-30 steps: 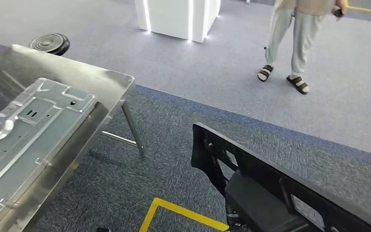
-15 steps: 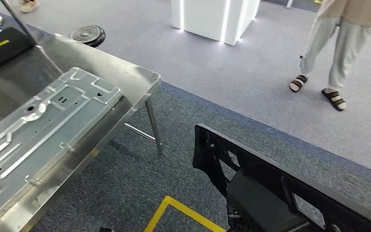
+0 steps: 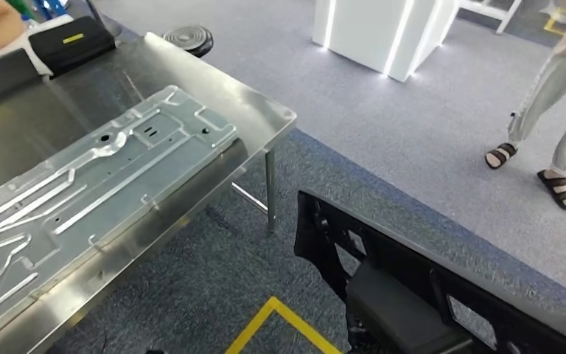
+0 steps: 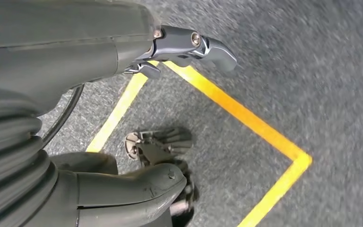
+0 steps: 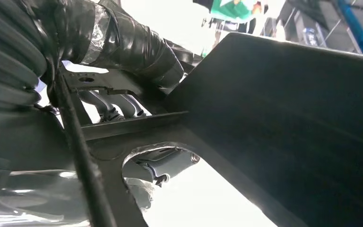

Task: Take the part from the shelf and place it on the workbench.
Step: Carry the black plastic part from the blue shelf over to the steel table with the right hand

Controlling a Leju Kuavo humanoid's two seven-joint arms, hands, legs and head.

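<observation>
Head view: the long black plastic part with cut-out windows (image 3: 413,287) sits low at the right, above the blue-grey carpet and clear of the stainless-steel workbench (image 3: 265,122) at the left. A stamped silver sheet-metal panel (image 3: 96,184) lies flat on the workbench. Yellow floor tape (image 3: 280,321) runs between the workbench and the part. A person's legs in sandals (image 3: 553,133) stand at the far right.

Left wrist view: the left hand (image 4: 137,109) hangs over the carpet and yellow tape, fingers apart, holding nothing.

Right wrist view: the right hand (image 5: 123,90) grasps the black part (image 5: 288,127), thumb over one edge and fingers showing through a cut-out.
</observation>
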